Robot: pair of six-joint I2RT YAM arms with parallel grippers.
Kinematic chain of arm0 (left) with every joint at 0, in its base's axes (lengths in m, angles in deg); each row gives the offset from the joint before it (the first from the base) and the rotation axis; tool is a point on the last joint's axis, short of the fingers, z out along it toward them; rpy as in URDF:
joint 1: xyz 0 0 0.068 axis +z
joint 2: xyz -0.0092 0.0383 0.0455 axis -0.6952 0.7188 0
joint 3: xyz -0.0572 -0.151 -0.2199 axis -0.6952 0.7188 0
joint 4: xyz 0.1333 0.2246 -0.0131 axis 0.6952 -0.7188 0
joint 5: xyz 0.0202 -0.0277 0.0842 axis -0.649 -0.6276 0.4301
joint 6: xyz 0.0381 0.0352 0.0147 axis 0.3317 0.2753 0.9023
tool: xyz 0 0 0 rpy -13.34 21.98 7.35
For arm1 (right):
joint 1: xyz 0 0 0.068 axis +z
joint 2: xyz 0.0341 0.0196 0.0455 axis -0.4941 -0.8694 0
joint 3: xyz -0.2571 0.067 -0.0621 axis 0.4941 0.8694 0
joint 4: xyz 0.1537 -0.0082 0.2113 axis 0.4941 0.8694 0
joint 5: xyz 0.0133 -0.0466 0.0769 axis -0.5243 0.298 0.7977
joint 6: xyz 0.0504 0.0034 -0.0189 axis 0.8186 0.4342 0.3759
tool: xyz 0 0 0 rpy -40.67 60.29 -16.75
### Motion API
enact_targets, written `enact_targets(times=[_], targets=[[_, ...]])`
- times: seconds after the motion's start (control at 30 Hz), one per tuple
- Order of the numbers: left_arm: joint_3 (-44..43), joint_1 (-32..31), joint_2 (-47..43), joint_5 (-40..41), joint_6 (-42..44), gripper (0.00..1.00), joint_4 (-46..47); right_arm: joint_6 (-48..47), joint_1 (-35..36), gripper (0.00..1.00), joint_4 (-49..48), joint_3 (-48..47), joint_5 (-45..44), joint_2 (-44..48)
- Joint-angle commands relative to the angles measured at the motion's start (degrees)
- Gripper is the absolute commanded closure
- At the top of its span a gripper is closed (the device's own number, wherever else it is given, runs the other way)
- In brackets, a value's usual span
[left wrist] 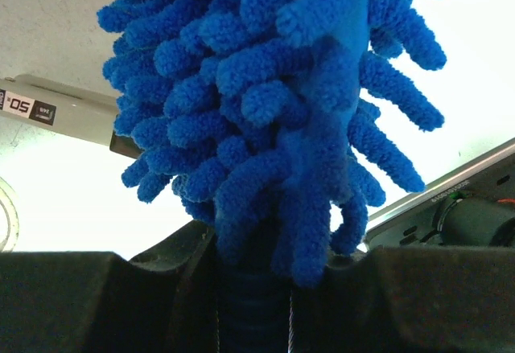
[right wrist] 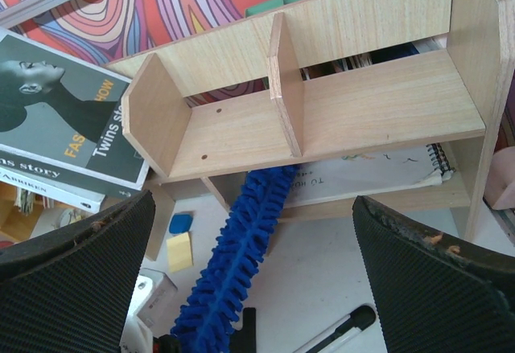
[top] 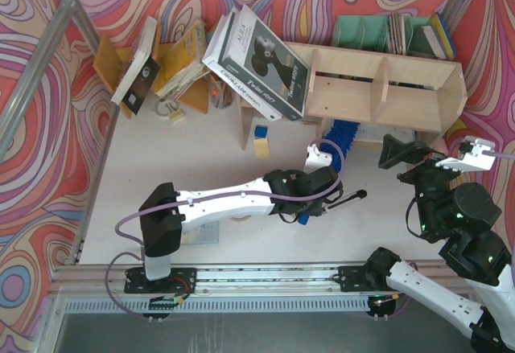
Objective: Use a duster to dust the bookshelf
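Observation:
The bookshelf [top: 386,88] [right wrist: 362,112] is a pale plywood unit at the back right of the table, with an upright divider in its top tier. The blue fluffy duster [top: 341,136] [left wrist: 265,112] [right wrist: 241,240] runs from my left gripper to the lower tier, and its tip is tucked under the top board. My left gripper [top: 320,182] [left wrist: 257,289] is shut on the duster's ribbed blue handle. My right gripper [top: 400,153] [right wrist: 253,216] hangs open in front of the shelf, holding nothing, its black fingers [right wrist: 72,272] on either side of the view.
Big books [top: 257,55] lean on the shelf's left end. An orange-brown rack [top: 161,63] stands at the back left, and a green file holder [top: 362,31] behind the shelf. A yellow block [top: 261,145], a blue eraser [right wrist: 180,223] and a black pen-like tool [top: 346,200] [right wrist: 342,333] lie on the table.

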Motion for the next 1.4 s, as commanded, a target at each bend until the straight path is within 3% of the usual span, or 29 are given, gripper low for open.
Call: enact_targets(times=[0.0,0.53,1.0,1.37], targets=[[-1.2,0.6,1.0,-1.9,2.9,1.0,0.6,-0.5,0.2,0.01,-0.7,-0.3,-0.8,0.1],[2.7,-2.1,-0.9,-8.4,11.2,1.0,3.0,-0.6,0.2,0.01,-0.8,-0.2,-1.2,0.2],[13.9,0.8,-10.0,0.7,10.7,1.0,5.9,0.4,0.2,0.01,0.1,-0.4,-0.8,0.5],[7.4,-1.0,-4.4,-4.3,14.9,1.0,4.9,0.2,0.2,0.01,0.4,-0.8,-1.2,0.6]])
